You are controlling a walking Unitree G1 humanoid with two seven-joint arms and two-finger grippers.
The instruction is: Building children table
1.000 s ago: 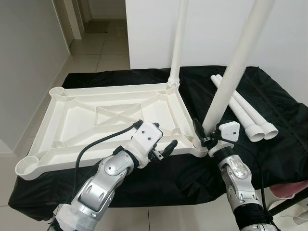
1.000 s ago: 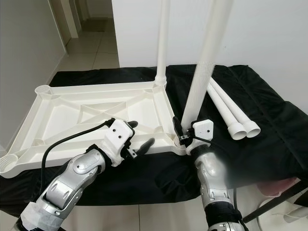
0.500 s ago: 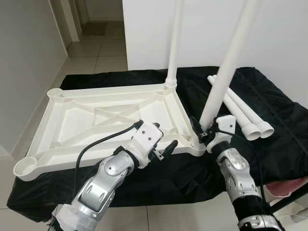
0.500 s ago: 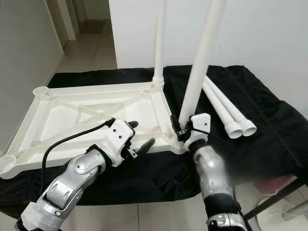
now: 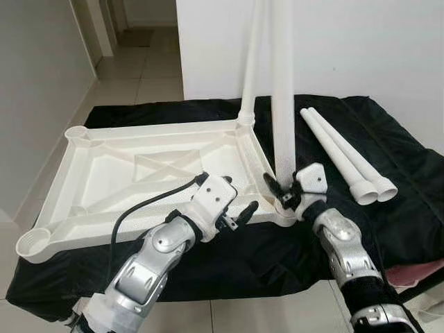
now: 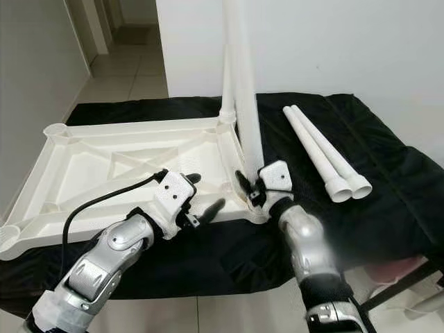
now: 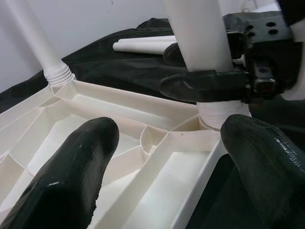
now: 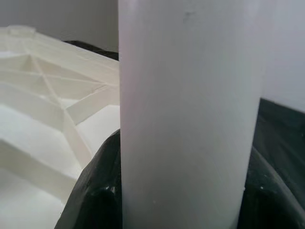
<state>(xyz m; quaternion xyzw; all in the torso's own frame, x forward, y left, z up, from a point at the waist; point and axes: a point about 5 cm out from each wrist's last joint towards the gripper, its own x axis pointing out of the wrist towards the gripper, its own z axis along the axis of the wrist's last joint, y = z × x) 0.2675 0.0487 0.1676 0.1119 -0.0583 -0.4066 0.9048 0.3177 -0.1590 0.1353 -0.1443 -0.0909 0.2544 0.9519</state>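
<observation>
No readable text

No letters, numbers, brand marks or signs can be read on anything in these views.
</observation>
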